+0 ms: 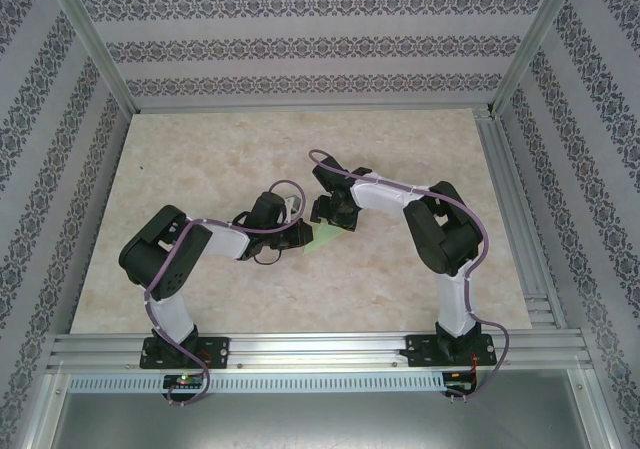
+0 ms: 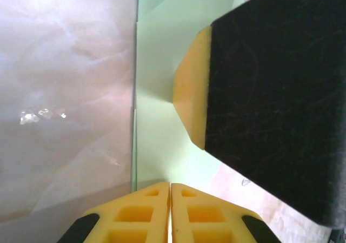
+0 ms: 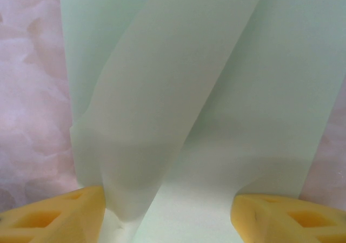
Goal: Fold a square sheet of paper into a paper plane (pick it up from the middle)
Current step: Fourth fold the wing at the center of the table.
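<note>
Top external view places the square sheet of paper at mid-table on the marbled tabletop, with the left gripper and right gripper meeting over it. Left wrist view shows the left gripper with both yellow fingers pressed together at the near margin of the sheet; whether a paper layer is nipped between them cannot be determined. One yellow fingertip of the right gripper bears down on the sheet surface. Right wrist view shows the right gripper spread wide, straddling a loose diagonal flap that is bowed rather than flat. Hazards: if the left gripper pulls while the right fingertip pins the sheet, the thin paper is likely to buckle or tear. If the pin lifts early, the uncreased flap may spring open. Any sliding on the smooth tabletop would skew the crease off the centre line and give a lopsided result.
</note>
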Tool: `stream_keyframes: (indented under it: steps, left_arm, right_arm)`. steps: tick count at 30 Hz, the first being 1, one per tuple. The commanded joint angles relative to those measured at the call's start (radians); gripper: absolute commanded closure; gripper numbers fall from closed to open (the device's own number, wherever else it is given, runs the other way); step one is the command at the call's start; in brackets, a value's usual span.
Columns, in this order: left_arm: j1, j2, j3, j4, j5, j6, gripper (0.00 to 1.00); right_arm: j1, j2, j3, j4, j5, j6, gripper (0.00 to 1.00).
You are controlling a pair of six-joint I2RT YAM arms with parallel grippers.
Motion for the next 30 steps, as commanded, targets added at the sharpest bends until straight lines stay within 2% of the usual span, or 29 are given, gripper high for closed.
stream_keyframes:
  steps: [1,10,18,24,26,28,30]
  left_arm:
    - [0.001,0.02,0.004,-0.054,-0.031,0.027,0.9]
    - [0.001,0.035,0.001,-0.114,-0.038,0.039,0.9]
    - [0.001,0.072,0.01,-0.202,-0.051,0.062,0.91]
    - [0.001,0.08,0.024,-0.241,-0.064,0.072,0.92]
    - [0.001,0.082,0.027,-0.247,-0.065,0.075,0.93]
    - [0.001,0.081,0.03,-0.254,-0.066,0.077,0.93]
    - [0.001,0.078,0.032,-0.258,-0.069,0.076,0.94]
  right_arm:
    - [-0.01,0.2,-0.102,0.018,0.084,-0.015,0.31]
    - [-0.018,0.14,-0.075,0.015,0.059,-0.024,0.31]
    - [-0.049,-0.077,0.033,0.051,-0.025,-0.095,0.3]
    - [-0.067,-0.249,-0.066,0.183,-0.102,-0.136,0.3]
    - [-0.069,-0.288,-0.129,0.242,-0.125,-0.141,0.33]
    - [-0.07,-0.296,-0.172,0.288,-0.171,-0.148,0.44]
    - [-0.068,-0.278,-0.198,0.33,-0.234,-0.148,0.6]
